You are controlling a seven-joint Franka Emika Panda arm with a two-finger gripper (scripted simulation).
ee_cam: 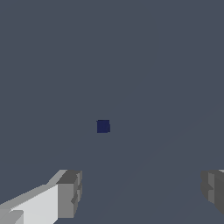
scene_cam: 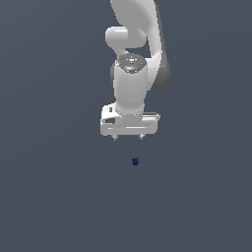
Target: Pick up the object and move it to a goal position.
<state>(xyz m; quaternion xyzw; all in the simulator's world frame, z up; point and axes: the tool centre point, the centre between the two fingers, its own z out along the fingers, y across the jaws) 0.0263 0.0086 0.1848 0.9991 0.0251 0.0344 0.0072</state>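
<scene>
Writing or labels we find nowhere legible. Our arm [scene_cam: 135,64] hangs vertical, gripper [scene_cam: 128,137] pointing down with fingers [ee_cam: 68,194] spread wide, gripping nothing. We see the navy cube [scene_cam: 135,161] on the ground [scene_cam: 49,197] below, apart from the fingertips.

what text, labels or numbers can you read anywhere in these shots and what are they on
None can be read.
The cube has plain dark blue faces in both views, with no marking.
The tool and the white arm show no lettering; a small red speck on the grey cap near the wrist is too small to tell whether it is a mark or text.
The grey-blue ground is bare of writing.
</scene>
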